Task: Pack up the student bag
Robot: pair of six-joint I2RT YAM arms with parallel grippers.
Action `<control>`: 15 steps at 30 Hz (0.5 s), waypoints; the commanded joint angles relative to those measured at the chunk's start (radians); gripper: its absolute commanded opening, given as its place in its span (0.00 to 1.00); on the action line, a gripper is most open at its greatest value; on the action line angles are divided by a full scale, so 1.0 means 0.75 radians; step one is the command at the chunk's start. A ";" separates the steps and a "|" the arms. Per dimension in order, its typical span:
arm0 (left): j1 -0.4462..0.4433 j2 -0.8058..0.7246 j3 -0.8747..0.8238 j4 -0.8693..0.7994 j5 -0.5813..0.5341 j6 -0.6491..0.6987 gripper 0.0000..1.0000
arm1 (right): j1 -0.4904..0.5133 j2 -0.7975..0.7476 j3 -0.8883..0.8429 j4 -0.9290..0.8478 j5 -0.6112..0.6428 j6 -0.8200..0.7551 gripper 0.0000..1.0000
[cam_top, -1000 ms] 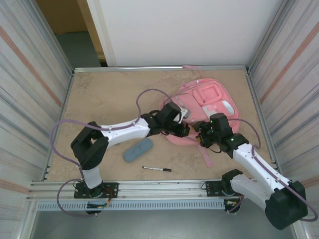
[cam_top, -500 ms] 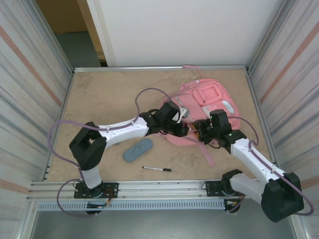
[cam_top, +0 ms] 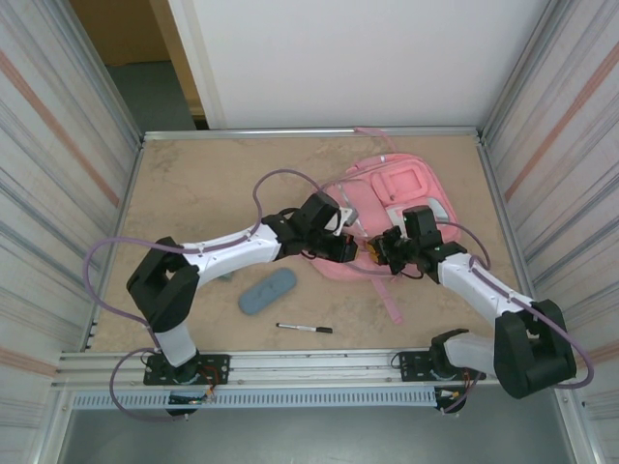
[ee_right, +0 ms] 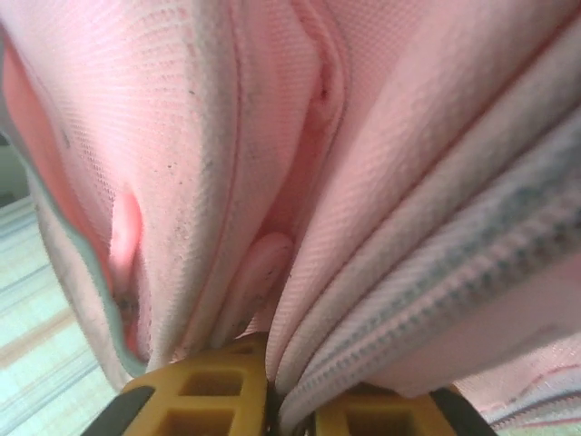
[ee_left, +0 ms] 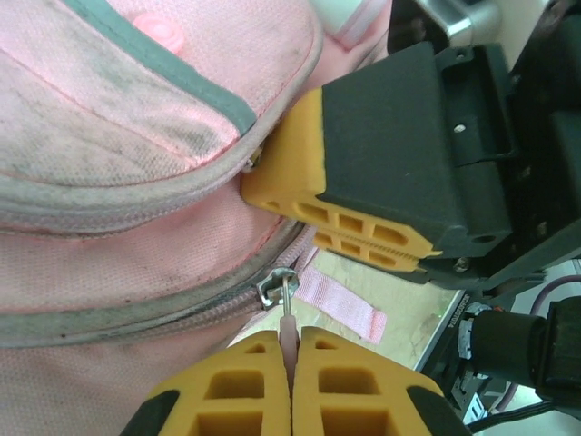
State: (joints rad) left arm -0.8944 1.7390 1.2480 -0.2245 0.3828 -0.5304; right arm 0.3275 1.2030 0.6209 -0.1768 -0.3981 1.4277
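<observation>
While student bag [cam_top: 387, 208] lies just right of middle of table [cam_top: 213, 184], left gripper [ee_left: 290, 341] jaws pinch zip pull [ee_left: 287, 309]; right gripper [ee_right: 277, 391] jaws clamp bag fabric nearby, likely bracing for unzipping.

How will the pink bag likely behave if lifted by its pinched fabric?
Probably floppy: the student bag bunches into soft folds where the right gripper pinches it, so it would likely sag. Its woven fabric looks grippy, not slippery. Lying flat, it seems unlikely to roll or tip.

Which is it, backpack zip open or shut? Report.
Shut where visible: zip teeth meet left of the slider, its pull pinched by the left gripper.
</observation>
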 commanded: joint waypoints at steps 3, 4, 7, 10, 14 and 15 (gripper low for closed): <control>0.115 -0.178 -0.074 0.054 -0.041 0.025 0.00 | -0.033 0.026 0.111 -0.140 -0.056 -0.282 0.00; 0.156 -0.192 -0.105 0.044 -0.067 0.029 0.00 | -0.045 0.034 0.131 -0.168 -0.080 -0.351 0.00; 0.302 -0.244 -0.204 0.031 -0.114 0.012 0.00 | -0.108 0.049 0.174 -0.219 -0.158 -0.555 0.00; 0.417 -0.238 -0.234 0.014 -0.115 0.063 0.00 | -0.183 0.098 0.197 -0.260 -0.280 -0.722 0.00; 0.444 -0.145 -0.131 -0.096 -0.107 0.156 0.00 | -0.292 0.198 0.234 -0.324 -0.409 -0.875 0.04; 0.434 -0.125 -0.117 -0.090 -0.076 0.137 0.00 | -0.326 0.214 0.232 -0.319 -0.410 -0.881 0.08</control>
State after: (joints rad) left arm -0.5709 1.6169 1.1069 -0.2485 0.3603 -0.4728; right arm 0.1413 1.3396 0.7643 -0.3565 -0.6510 0.9276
